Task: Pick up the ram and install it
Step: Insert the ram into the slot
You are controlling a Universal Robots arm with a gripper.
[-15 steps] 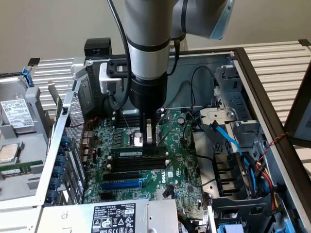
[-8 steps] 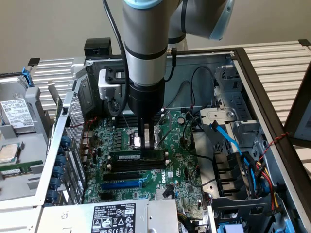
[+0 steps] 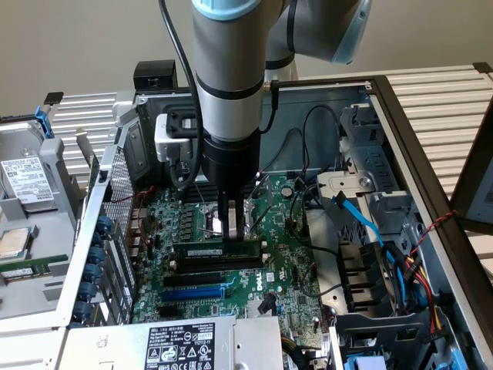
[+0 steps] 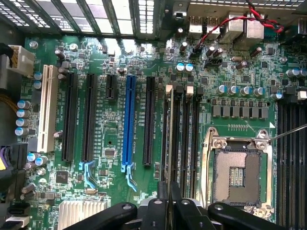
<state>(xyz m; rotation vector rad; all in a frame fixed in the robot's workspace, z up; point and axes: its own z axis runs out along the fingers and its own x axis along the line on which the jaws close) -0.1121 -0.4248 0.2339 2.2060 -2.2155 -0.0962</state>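
The ram [image 3: 216,251] is a long green stick with dark chips. It stands on edge in a black memory slot on the motherboard [image 3: 289,270], between white end clips. My gripper [image 3: 233,231] comes straight down onto its top edge, right of the stick's middle, and is shut on it. In the wrist view the ram [image 4: 169,129] appears edge-on as a thin line running away from my gripper [image 4: 169,197]. It lies along the slot nearest the black expansion slot [image 4: 149,120]. I cannot tell how deep it sits.
Three black memory slots [image 4: 190,139] lie beside the ram, then the CPU socket [image 4: 237,173]. A blue expansion slot [image 3: 192,293] lies in front. Blue cables [image 3: 360,222] and drive bays crowd the exterior view's right. A metal tray [image 3: 31,304] with a drive stands at its left.
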